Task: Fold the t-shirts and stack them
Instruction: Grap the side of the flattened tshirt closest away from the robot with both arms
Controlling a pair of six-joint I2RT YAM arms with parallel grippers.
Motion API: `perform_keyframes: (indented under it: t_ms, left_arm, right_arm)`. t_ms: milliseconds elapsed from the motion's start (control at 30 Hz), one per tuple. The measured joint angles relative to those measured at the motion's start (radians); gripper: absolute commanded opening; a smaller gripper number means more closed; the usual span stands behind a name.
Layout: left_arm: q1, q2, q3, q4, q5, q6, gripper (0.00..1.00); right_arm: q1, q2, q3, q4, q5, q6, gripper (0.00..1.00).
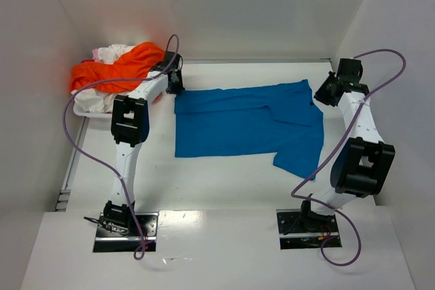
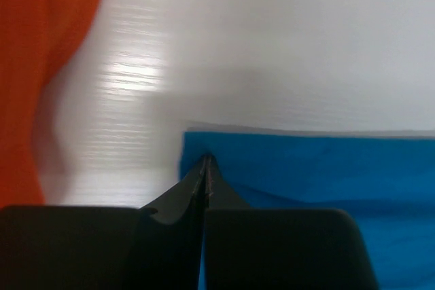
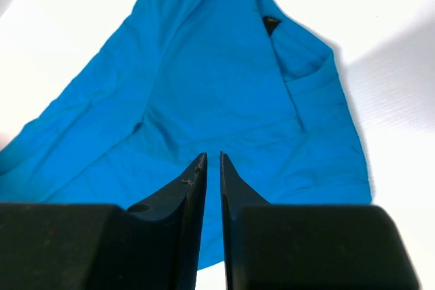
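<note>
Jaws on the left gripper [image 2: 206,162] are pressed together right at the far left corner of the blue shirt [image 1: 238,123], can't tell if any cloth is caught, and the right gripper [image 3: 209,157] hangs by its far right corner, jaws a sliver apart with nothing between. That shirt lies mostly flat mid-table [image 1: 224,181], nearer the far edge; looks thin, limp and light, so I'd pinch corners or hems, not the middle. The orange shirt [image 1: 119,69] and white shirts [image 1: 112,52] sit crumpled in the far left corner.
</note>
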Motion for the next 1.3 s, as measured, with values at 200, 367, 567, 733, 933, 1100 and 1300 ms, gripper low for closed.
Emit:
perform_keyframes:
  t_ms: [200,367,567,733,933,1100,1300]
  left_arm:
    - [0.056,0.05,0.096,-0.068,-0.013,0.027,0.0]
    - [0.071,0.113,0.217,-0.122,-0.021,0.053,0.01]
    - [0.063,0.126,0.274,-0.165,0.023,0.086,0.54]
    - [0.057,0.096,0.279,-0.168,0.074,0.107,0.68]
    - [0.044,-0.064,0.128,-0.134,0.099,0.111,0.71]
    - [0.025,-0.155,-0.023,-0.067,0.123,0.113,0.71]
    - [0.013,-0.159,-0.168,-0.04,0.128,0.114,0.67]
  right_arm:
    - [0.0,-0.001,0.001,-0.014,0.018,-0.014,0.2]
    - [0.0,-0.004,0.002,-0.019,0.021,-0.017,0.2]
    - [0.0,-0.017,0.002,-0.029,0.021,-0.018,0.25]
    - [0.0,-0.033,0.002,-0.035,0.021,-0.018,0.3]
    - [0.0,-0.064,0.001,-0.035,0.021,-0.018,0.33]
    - [0.0,-0.085,-0.014,-0.037,0.021,-0.018,0.34]
    - [0.0,-0.093,-0.014,-0.038,0.021,-0.018,0.35]
